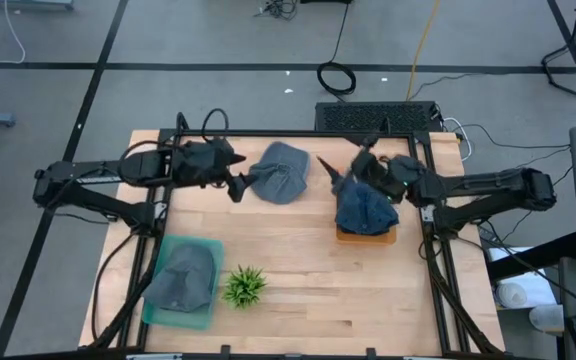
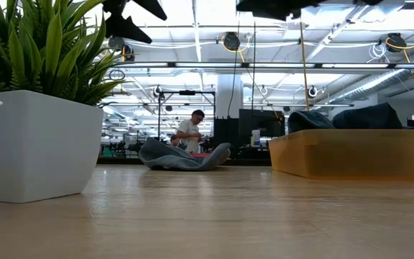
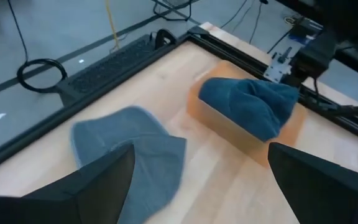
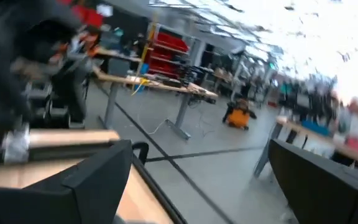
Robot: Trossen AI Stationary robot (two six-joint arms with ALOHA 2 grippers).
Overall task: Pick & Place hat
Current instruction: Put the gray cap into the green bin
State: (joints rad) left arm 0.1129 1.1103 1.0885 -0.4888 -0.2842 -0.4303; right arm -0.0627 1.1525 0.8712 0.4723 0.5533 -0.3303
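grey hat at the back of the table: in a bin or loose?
Loose. The grey hat lies crumpled flat on the bare table, outside the orange bin and the green bin, which each hold another hat.

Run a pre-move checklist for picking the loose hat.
1. Left claw open: ok.
2. Left claw lined up beside the grey hat: not ok; still high above the table.
3. Hat lies free on the table, nothing on it: ok.
4. Right claw open and holding nothing: ok.
5. Orange box has room: not ok; a blue hat fills it.
6. Green tray has room: not ok; a hat already lies in it.
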